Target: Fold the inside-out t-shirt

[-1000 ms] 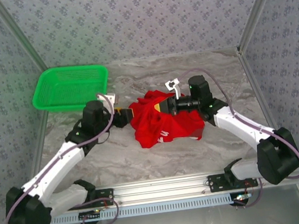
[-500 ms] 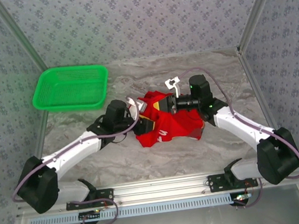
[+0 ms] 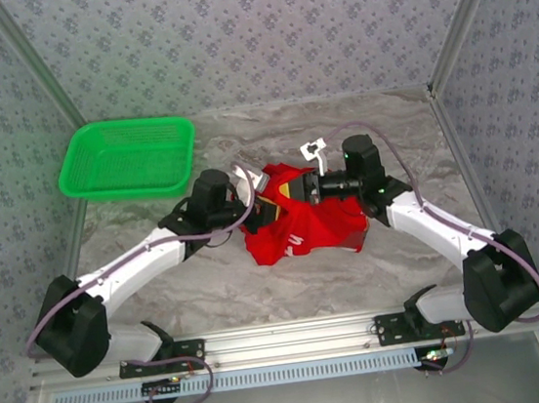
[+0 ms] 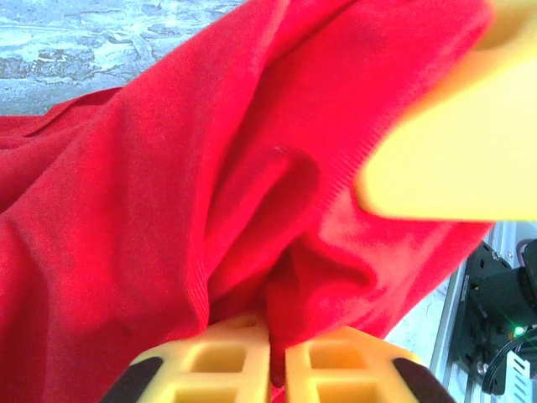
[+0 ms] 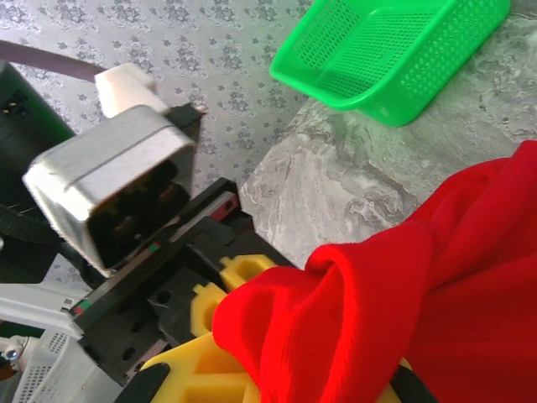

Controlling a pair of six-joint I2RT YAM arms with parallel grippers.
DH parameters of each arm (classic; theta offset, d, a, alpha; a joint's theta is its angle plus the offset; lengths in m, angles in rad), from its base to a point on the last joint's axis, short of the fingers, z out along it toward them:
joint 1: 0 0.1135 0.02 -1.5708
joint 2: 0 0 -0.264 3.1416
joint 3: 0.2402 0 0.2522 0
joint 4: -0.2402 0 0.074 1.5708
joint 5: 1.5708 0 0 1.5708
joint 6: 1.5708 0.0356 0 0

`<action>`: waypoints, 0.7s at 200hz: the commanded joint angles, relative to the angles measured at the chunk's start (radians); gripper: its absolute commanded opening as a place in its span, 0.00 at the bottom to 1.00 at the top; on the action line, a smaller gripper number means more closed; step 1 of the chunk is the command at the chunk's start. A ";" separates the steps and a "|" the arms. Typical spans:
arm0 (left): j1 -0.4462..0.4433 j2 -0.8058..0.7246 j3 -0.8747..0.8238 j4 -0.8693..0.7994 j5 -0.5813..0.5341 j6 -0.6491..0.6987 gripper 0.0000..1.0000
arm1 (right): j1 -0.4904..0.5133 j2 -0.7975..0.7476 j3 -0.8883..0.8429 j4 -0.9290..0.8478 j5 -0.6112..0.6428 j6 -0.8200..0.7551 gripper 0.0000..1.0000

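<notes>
From the top external view, a grey-veined marble table (image 3: 289, 283) sits boxed in by walls (image 3: 259, 36) of grey flowered wallpaper, with a metal rail (image 3: 296, 336) along the near edge. On it are one green mesh basket (image 3: 126, 189) at the far left and one inside-out t-shirt (image 3: 312, 228), a crumpled red heap at the middle. Two arms meet over the heap, the left tool (image 3: 266, 205) and the right tool (image 3: 298, 190) close together at its far-left edge. On the left wrist, the left tool (image 4: 277, 336) has its two yellow fingers (image 4: 226, 361) almost touching, a fold of red t-shirt (image 4: 151, 218) pinched between them; marble (image 4: 84, 42) shows beyond. On the right wrist, the right tool (image 5: 323, 369) holds a thick wad of t-shirt (image 5: 361, 311) that fills its gap — the basket (image 5: 394, 50) stands behind, at the table's (image 5: 352, 168) edge.
</notes>
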 commanded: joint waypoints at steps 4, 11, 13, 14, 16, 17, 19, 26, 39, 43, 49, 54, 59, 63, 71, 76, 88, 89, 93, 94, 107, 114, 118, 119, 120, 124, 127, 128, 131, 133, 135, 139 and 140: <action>0.004 -0.077 0.026 -0.047 0.042 0.038 0.04 | -0.010 -0.024 0.030 -0.083 0.055 -0.053 0.00; 0.005 -0.092 0.032 -0.069 0.054 0.047 0.02 | -0.010 -0.024 0.046 -0.121 0.102 -0.069 0.00; 0.005 -0.097 0.035 -0.075 0.058 0.049 0.02 | -0.010 -0.023 0.051 -0.134 0.117 -0.073 0.00; 0.004 -0.100 0.036 -0.078 0.061 0.049 0.02 | -0.009 -0.023 0.054 -0.142 0.126 -0.078 0.00; 0.004 -0.105 0.038 -0.082 0.064 0.051 0.01 | -0.009 -0.021 0.059 -0.157 0.145 -0.088 0.00; 0.004 -0.107 0.038 -0.085 0.067 0.052 0.01 | -0.009 -0.021 0.063 -0.164 0.154 -0.093 0.00; 0.005 -0.113 0.040 -0.088 0.071 0.053 0.00 | -0.008 -0.019 0.068 -0.180 0.172 -0.102 0.00; 0.004 -0.134 0.041 -0.093 0.084 0.052 0.00 | -0.004 -0.014 0.093 -0.241 0.246 -0.130 0.00; 0.005 -0.173 0.045 -0.074 0.094 0.031 0.00 | 0.015 0.003 0.151 -0.372 0.406 -0.181 0.00; 0.005 -0.184 0.046 -0.064 0.093 0.023 0.00 | 0.022 0.010 0.168 -0.414 0.455 -0.198 0.01; 0.005 -0.196 0.051 -0.055 0.089 0.011 0.00 | 0.036 0.022 0.202 -0.474 0.525 -0.223 0.03; 0.005 -0.203 0.062 -0.054 0.081 0.005 0.00 | 0.043 0.035 0.231 -0.521 0.575 -0.246 0.06; 0.004 -0.208 0.075 -0.062 0.064 -0.001 0.00 | 0.053 0.043 0.256 -0.564 0.620 -0.267 0.11; 0.004 -0.208 0.089 -0.077 0.045 -0.004 0.00 | 0.058 0.048 0.279 -0.595 0.652 -0.283 0.15; 0.004 -0.203 0.123 -0.118 0.003 -0.004 0.00 | 0.065 0.048 0.307 -0.640 0.697 -0.315 0.20; 0.004 -0.195 0.145 -0.147 -0.019 -0.001 0.00 | 0.069 0.040 0.321 -0.666 0.713 -0.338 0.24; 0.005 -0.172 0.195 -0.221 -0.064 0.007 0.00 | 0.072 0.006 0.337 -0.696 0.717 -0.394 0.32; 0.004 -0.170 0.200 -0.228 -0.067 0.007 0.00 | 0.071 0.003 0.337 -0.697 0.715 -0.397 0.32; 0.004 -0.160 0.214 -0.249 -0.077 0.010 0.00 | 0.072 -0.013 0.337 -0.700 0.708 -0.414 0.34; 0.004 -0.159 0.218 -0.254 -0.079 0.011 0.00 | 0.073 -0.017 0.338 -0.701 0.702 -0.420 0.35; 0.004 -0.137 0.258 -0.317 -0.089 0.019 0.00 | 0.072 -0.074 0.325 -0.705 0.631 -0.468 0.41; 0.005 -0.128 0.275 -0.337 -0.091 0.018 0.00 | 0.072 -0.103 0.314 -0.696 0.589 -0.492 0.44; 0.005 -0.125 0.283 -0.346 -0.090 0.016 0.00 | 0.072 -0.118 0.306 -0.687 0.570 -0.503 0.45; 0.004 -0.125 0.284 -0.348 -0.090 0.015 0.00 | 0.072 -0.122 0.304 -0.684 0.563 -0.505 0.46; 0.004 -0.124 0.286 -0.349 -0.089 0.015 0.00 | 0.072 -0.125 0.301 -0.682 0.556 -0.508 0.46; 0.005 -0.121 0.292 -0.354 -0.087 0.012 0.00 | 0.072 -0.137 0.290 -0.671 0.530 -0.521 0.47; 0.004 -0.119 0.297 -0.360 -0.085 0.009 0.00 | 0.072 -0.147 0.281 -0.660 0.497 -0.528 0.48; 0.004 -0.118 0.298 -0.361 -0.085 0.009 0.00 | 0.071 -0.150 0.277 -0.656 0.487 -0.531 0.48; 0.004 -0.116 0.304 -0.368 -0.084 0.006 0.00 | 0.072 -0.157 0.268 -0.644 0.459 -0.537 0.49; 0.004 -0.115 0.309 -0.373 -0.083 0.004 0.00 | 0.072 -0.163 0.260 -0.632 0.442 -0.538 0.50; 0.004 -0.114 0.313 -0.377 -0.083 0.002 0.00 | 0.071 -0.165 0.252 -0.620 0.426 -0.539 0.50; 0.004 -0.110 0.323 -0.387 -0.080 -0.004 0.00 | 0.072 -0.171 0.236 -0.597 0.391 -0.537 0.52; 0.004 -0.109 0.325 -0.390 -0.079 -0.004 0.00 | 0.072 -0.172 0.233 -0.593 0.382 -0.536 0.52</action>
